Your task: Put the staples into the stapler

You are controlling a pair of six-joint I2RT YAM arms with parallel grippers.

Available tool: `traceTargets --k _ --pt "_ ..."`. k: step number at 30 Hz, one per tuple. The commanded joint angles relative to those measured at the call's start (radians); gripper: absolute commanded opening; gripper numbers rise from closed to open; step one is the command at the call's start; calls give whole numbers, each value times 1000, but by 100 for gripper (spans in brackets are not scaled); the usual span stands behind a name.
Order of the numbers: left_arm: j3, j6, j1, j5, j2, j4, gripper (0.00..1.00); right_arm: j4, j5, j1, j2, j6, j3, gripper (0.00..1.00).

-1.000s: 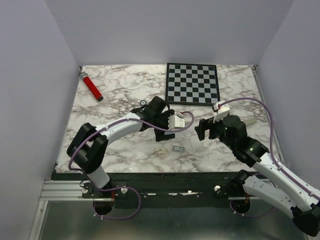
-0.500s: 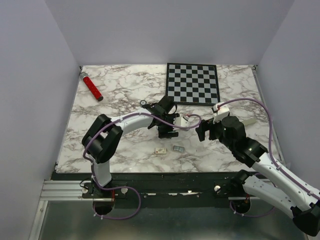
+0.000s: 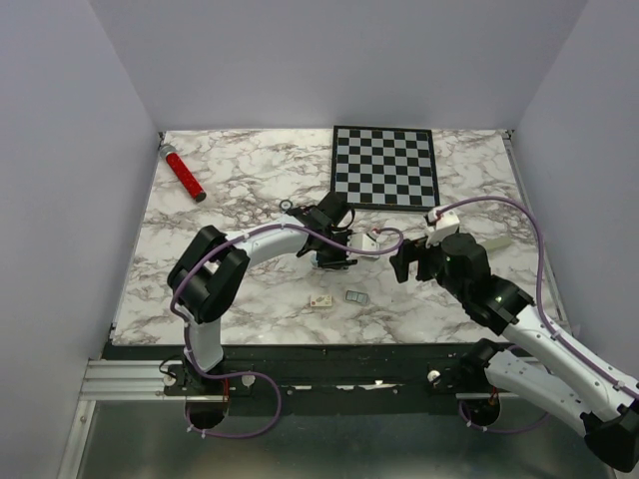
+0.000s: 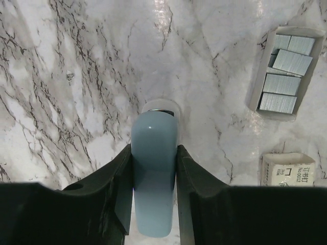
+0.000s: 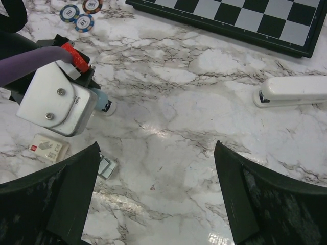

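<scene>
The stapler (image 4: 154,173), small with a light blue top, lies on the marble and points away from the left wrist camera. My left gripper (image 4: 154,150) has both fingers pressed against its sides. In the right wrist view the stapler's (image 5: 100,99) tip peeks out beside the left gripper's white housing. The staples (image 4: 286,71) lie as several silvery strips in an open tray to the right, seen from above as the staples (image 3: 355,295). My right gripper (image 5: 156,148) hovers open over bare marble, right of the left gripper (image 3: 332,261).
A small cream box (image 4: 287,169) sits beside the staples tray. An all-white oblong bar (image 5: 294,92) lies at the right, a chessboard (image 3: 384,167) at the back, poker chips (image 5: 82,13) nearby, and a red cylinder (image 3: 184,174) at the far left.
My left gripper has shifted a little right and its jaws have closed in onto the stapler. The right arm has barely moved.
</scene>
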Motion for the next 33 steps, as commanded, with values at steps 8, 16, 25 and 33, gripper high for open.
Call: traceTargets --k 8,16,25,33 --pt "-128 -292 91 106 -270 322 0 40 -55 4 77 173 68 100" --pt "-380 -631 102 130 -578 676 0 60 -115 4 155 302 188 100" --pt "-543 -779 88 177 -776 853 0 90 -271 4 265 423 317 89" --pt "-555 -802 79 188 -810 871 0 155 -377 4 336 481 332 71"
